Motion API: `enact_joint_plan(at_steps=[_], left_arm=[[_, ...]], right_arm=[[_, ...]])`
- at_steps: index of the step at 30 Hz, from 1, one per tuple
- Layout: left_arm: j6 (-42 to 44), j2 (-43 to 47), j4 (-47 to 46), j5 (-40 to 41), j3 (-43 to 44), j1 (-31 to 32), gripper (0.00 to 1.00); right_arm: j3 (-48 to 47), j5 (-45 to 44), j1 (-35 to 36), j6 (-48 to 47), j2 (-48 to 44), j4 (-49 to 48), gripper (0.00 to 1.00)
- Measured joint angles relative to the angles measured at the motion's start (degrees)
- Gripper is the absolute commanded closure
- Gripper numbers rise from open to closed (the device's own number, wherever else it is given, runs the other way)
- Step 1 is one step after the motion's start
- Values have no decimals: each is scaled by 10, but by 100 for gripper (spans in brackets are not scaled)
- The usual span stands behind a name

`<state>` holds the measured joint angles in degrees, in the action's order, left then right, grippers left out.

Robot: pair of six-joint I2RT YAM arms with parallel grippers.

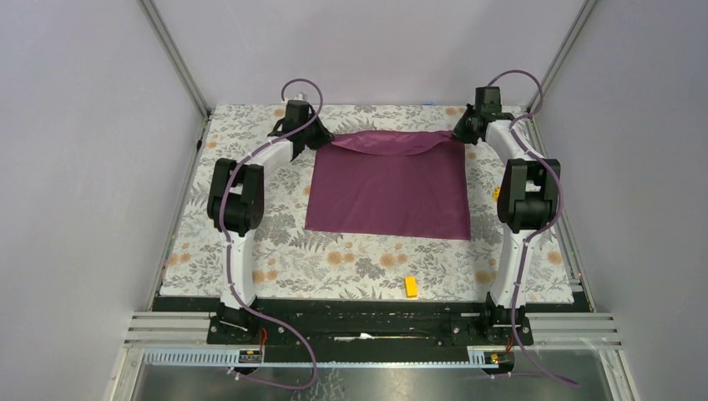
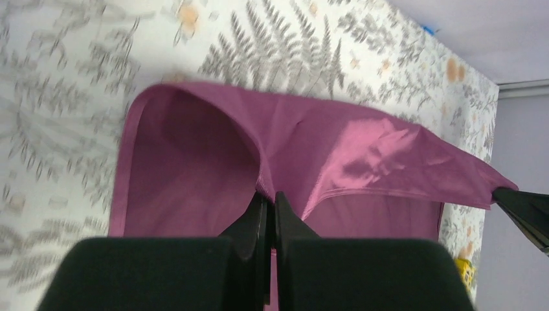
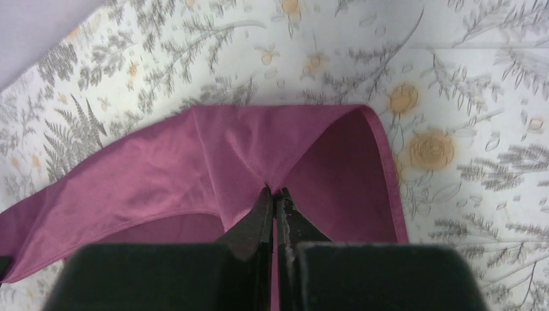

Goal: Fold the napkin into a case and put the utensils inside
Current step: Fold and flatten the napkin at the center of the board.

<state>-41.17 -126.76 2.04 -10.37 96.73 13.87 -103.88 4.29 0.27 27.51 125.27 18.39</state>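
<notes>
The plum-purple napkin [image 1: 388, 194] lies spread on the flowered table, its far edge raised off the surface and sagging in the middle. My left gripper [image 1: 320, 139] is shut on the far left corner of the napkin [image 2: 362, 152]; in the left wrist view the cloth is pinched between the jaws of this gripper [image 2: 272, 194]. My right gripper [image 1: 461, 134] is shut on the far right corner, and the right wrist view shows the napkin [image 3: 162, 181] drawn into the closed tips of that gripper [image 3: 274, 189]. The utensils are out of view.
A small yellow block [image 1: 411, 286] lies near the front edge of the flowered tablecloth [image 1: 351, 259]. Another yellow block [image 1: 497, 194] peeks out beside the right arm. Grey walls and metal frame posts close in the table on three sides.
</notes>
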Motion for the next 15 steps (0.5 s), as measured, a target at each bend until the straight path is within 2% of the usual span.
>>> enact_joint_plan(at_steps=[4,10,15], left_arm=[[-23,46,34,-6,-58,-3,100],[-37,116,100,-30,-150,-8,100],[-37,188,130,-45,-243,-8,100]], right_arm=[[63,16,0,9,-37,14,100],[225,23,-8,26,-160,57,100],[315,23,-14,27,-250,69,100]])
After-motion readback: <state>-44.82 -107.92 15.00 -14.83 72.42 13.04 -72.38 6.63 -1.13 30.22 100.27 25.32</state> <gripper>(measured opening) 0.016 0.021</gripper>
